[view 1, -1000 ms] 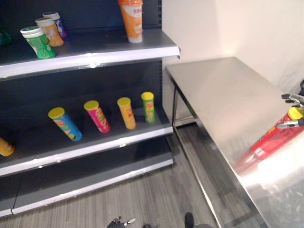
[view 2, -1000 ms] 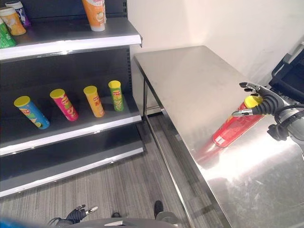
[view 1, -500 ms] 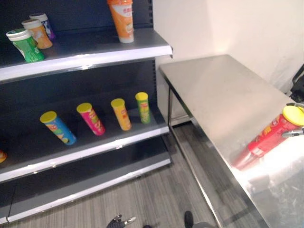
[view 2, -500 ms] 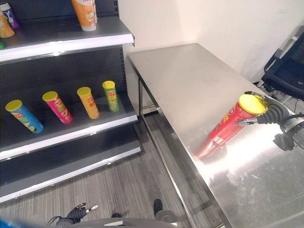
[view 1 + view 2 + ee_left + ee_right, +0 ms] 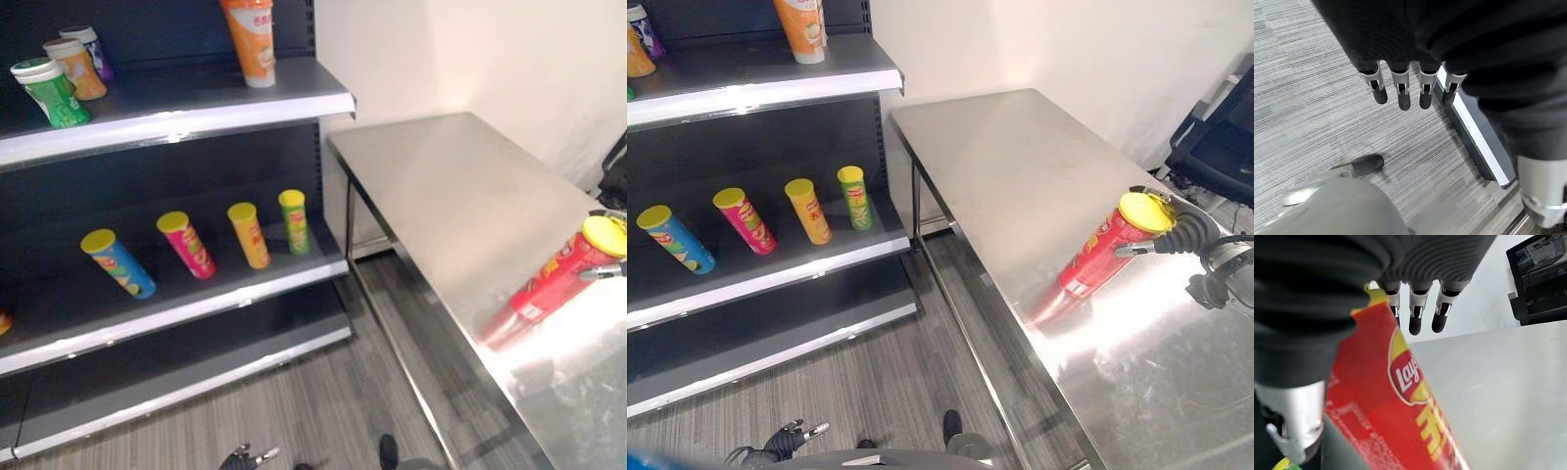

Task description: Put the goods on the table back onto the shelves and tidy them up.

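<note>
A red chip can (image 5: 1095, 262) with a yellow lid stands upright on the steel table (image 5: 1019, 166), its base on the top and its lid end raised. My right hand (image 5: 1183, 233) is open around the lid end, thumb on the near side and fingers (image 5: 1418, 318) reaching past the far side. The can's red side (image 5: 1400, 421) runs along the palm in the right wrist view. My left hand (image 5: 1400, 93) hangs low over the floor with relaxed fingers, holding nothing; it also shows at the bottom edge as left hand (image 5: 789, 438).
The dark shelf unit stands to the left. Its middle shelf (image 5: 196, 308) carries blue (image 5: 118, 262), pink (image 5: 186, 245), orange (image 5: 248, 235) and green (image 5: 293, 222) cans. The upper shelf (image 5: 196, 117) holds an orange cup (image 5: 250, 44) and several smaller tubs (image 5: 44, 90). A black chair (image 5: 1220, 137) stands behind the table.
Since a second ago the can has stayed in place while my right hand moved a little, and the camera shifted slightly. Over the last half second almost nothing moved.
</note>
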You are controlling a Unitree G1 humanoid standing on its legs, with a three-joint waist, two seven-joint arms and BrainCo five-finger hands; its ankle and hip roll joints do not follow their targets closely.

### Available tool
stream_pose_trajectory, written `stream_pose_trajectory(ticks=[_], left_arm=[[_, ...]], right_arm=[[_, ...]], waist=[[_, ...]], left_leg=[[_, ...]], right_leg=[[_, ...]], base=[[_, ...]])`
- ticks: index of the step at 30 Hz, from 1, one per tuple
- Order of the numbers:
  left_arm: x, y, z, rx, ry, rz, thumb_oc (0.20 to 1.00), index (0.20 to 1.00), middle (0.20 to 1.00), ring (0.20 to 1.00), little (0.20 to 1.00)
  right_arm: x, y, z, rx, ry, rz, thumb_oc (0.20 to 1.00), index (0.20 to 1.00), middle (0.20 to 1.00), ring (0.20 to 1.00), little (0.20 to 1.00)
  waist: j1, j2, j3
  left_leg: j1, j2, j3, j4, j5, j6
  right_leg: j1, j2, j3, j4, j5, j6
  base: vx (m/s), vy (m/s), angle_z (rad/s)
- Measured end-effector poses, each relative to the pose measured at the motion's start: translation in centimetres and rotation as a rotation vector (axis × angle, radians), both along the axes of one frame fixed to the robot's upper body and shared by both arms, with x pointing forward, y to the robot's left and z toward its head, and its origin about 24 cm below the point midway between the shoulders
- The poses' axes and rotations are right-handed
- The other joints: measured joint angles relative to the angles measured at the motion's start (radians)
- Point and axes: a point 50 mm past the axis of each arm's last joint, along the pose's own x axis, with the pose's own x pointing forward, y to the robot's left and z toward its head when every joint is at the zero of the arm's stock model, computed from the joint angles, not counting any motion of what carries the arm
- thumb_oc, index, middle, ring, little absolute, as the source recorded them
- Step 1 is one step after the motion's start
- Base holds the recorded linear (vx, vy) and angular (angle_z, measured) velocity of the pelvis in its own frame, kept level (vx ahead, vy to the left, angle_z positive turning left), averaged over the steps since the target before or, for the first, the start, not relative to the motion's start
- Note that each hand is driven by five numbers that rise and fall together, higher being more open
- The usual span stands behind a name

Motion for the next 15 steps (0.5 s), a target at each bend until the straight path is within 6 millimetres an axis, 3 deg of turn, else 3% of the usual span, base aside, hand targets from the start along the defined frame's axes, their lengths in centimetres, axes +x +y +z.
stream_pose_trajectory(ticks=[6, 7, 8, 9, 10, 15], left_arm=[[-0.6, 0.3, -0.2, 0.009, 0.029, 0.018, 1.000, 1.000, 1.000, 1.000, 1.000], [-0.5, 0.3, -0.2, 0.010, 0.028, 0.020, 1.000, 1.000, 1.000, 1.000, 1.000], [-0.5, 0.3, -0.2, 0.010, 0.029, 0.020, 1.000, 1.000, 1.000, 1.000, 1.000], [-0.5, 0.3, -0.2, 0.011, 0.030, 0.021, 1.000, 1.000, 1.000, 1.000, 1.000], [-0.5, 0.3, -0.2, 0.011, 0.030, 0.020, 1.000, 1.000, 1.000, 1.000, 1.000], [-0.6, 0.4, -0.3, 0.013, 0.041, 0.023, 1.000, 1.000, 1.000, 1.000, 1.000]], right_arm=[[0.6, 0.6, -0.2, 0.015, -0.016, 0.012, 1.000, 1.000, 1.000, 1.000, 1.000], [0.7, 0.7, -0.2, 0.022, -0.016, 0.015, 0.671, 0.671, 0.671, 0.671, 0.671], [0.9, 0.9, -0.2, 0.028, -0.013, 0.025, 0.542, 0.542, 0.542, 0.542, 0.542], [1.1, 1.1, -0.2, 0.027, -0.009, 0.034, 0.329, 0.329, 0.329, 0.329, 0.329], [1.1, 1.2, -0.2, 0.028, -0.011, 0.036, 0.200, 0.200, 0.200, 0.200, 0.200], [1.5, 0.8, 0.1, -0.003, 0.025, 0.037, 0.200, 0.200, 0.200, 0.200, 0.200]], waist=[[0.001, -0.005, -0.004], [0.002, -0.007, -0.005], [0.002, -0.010, -0.006], [0.001, -0.011, -0.007], [0.002, -0.012, -0.008], [0.003, -0.019, -0.014]], left_leg=[[0.002, 0.001, -0.001, 0.000, 0.000, 0.000], [0.002, 0.001, -0.001, 0.000, 0.000, 0.000], [0.002, 0.001, -0.002, 0.000, 0.000, 0.000], [0.003, 0.001, -0.001, 0.000, 0.000, 0.000], [0.003, 0.001, -0.002, 0.000, 0.001, 0.000], [0.003, 0.001, -0.003, 0.000, 0.001, 0.000]], right_leg=[[0.003, 0.001, -0.001, 0.000, 0.002, 0.000], [0.003, 0.001, -0.002, 0.000, 0.002, -0.001], [0.004, 0.001, -0.002, 0.000, 0.003, -0.001], [0.004, 0.001, -0.002, 0.000, 0.003, -0.002], [0.004, 0.001, -0.002, 0.000, 0.003, -0.002], [0.005, 0.001, -0.004, 0.000, 0.004, -0.002]], base=[[0.00, 0.000, 0.00], [0.00, 0.000, 0.00], [0.00, 0.000, 0.00], [0.00, 0.000, 0.00], [0.00, 0.000, 0.00], [0.00, 0.000, 0.00]])
